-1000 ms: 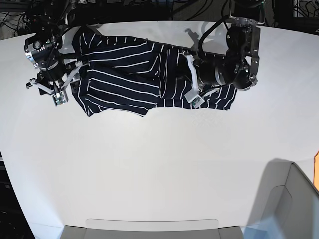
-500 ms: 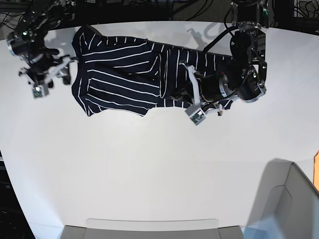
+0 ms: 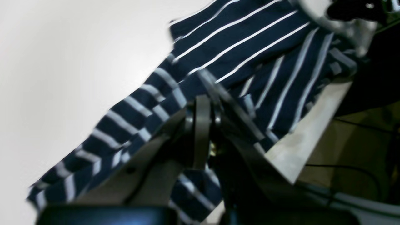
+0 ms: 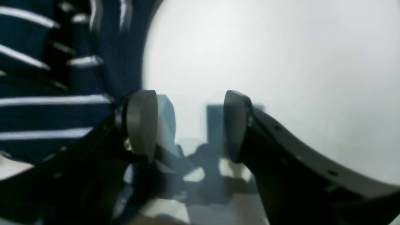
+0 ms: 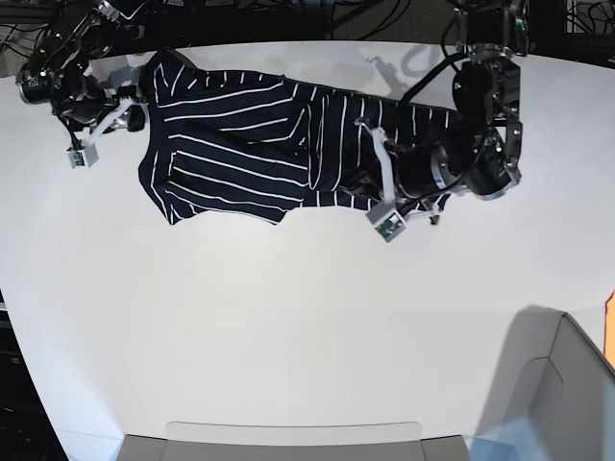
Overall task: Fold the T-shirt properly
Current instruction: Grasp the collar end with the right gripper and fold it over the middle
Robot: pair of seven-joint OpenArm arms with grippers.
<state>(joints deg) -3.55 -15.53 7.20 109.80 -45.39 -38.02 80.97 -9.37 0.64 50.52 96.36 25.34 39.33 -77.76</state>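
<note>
- Base view, upper left: the right gripper (image 5: 96, 134) hangs beside the T-shirt's edge, its fingers (image 4: 142, 125) parted with nothing between them.
- Upper middle: the T-shirt (image 5: 250, 144) lies rumpled on the white table (image 5: 288, 327), partly bunched and not yet neatly folded; I judge most of the folding remains.
- Right of center: the left gripper (image 5: 377, 182) sits closed, empty above the T-shirt.

The soft fabric short-sleeved T-shirt (image 5: 250, 144) is dark navy — nearly black — crossed by thin, evenly spaced white stripes. The smooth flat table (image 5: 288, 327) under it is plain white. Both arms' housings are black with grey parts.
</note>
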